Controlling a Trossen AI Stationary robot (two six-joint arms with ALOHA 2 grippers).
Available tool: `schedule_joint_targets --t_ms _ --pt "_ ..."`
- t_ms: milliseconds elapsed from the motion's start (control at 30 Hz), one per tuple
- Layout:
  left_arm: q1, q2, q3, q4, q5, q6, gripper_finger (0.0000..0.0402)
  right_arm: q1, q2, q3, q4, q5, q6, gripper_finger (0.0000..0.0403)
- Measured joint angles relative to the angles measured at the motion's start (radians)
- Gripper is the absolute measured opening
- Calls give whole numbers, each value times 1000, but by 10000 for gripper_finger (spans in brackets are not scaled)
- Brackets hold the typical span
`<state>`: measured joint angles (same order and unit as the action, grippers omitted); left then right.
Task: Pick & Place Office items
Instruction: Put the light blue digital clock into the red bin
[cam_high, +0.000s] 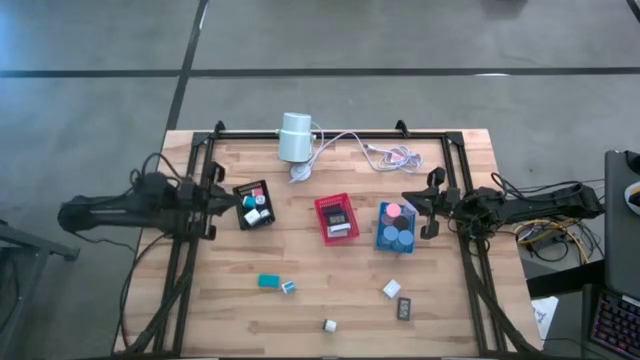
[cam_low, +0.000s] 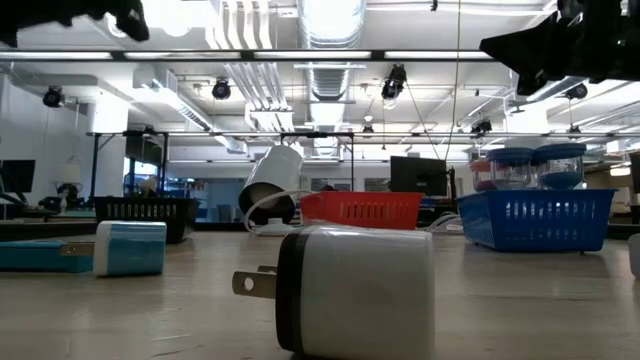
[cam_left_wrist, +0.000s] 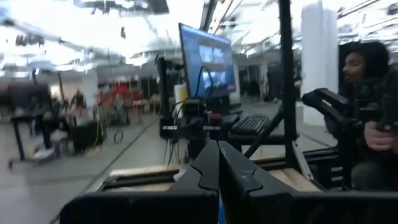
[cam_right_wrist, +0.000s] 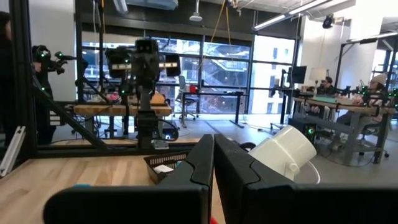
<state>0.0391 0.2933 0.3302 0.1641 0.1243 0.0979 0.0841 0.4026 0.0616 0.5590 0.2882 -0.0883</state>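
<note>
Loose office items lie on the near half of the wooden table: a teal block (cam_high: 268, 281), a small white-and-teal piece (cam_high: 289, 287), a white cube (cam_high: 391, 289), a dark grey piece (cam_high: 405, 308) and a white plug block (cam_high: 329, 325), which looms large in the low view (cam_low: 355, 290). More small pieces sit in the black tray (cam_high: 254, 204), the red tray (cam_high: 337, 217) and the blue tray (cam_high: 397, 225). My left gripper (cam_high: 226, 200) is shut and empty beside the black tray, above the table's left side. My right gripper (cam_high: 424, 210) is shut and empty beside the blue tray.
A white cylinder (cam_high: 296, 137) with white and pink cables (cam_high: 385, 152) lies at the far edge. A black metal frame (cam_high: 330, 132) runs along the far, left and right sides. A person (cam_left_wrist: 367, 112) sits beyond the table's right side.
</note>
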Motion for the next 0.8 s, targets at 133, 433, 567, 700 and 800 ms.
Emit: schedule_joint_targets --t_ms 133,433,567,700,800 --pt "-1 124 178 -167 -16 -30 2 0 0 0 2 0 0 8" --pt "-7 435 509 -607 -32 -96 2 0 -1 0 12 0 29 8" --pt "-30 544 575 -739 -34 -125 2 0 0 0 10 0 29 8" --pt "-71 626 590 -773 -35 -133 2 0 -1 0 14 0 28 8" --pt "-107 675 593 -772 -47 -144 2 0 -1 0 20 0 26 8"
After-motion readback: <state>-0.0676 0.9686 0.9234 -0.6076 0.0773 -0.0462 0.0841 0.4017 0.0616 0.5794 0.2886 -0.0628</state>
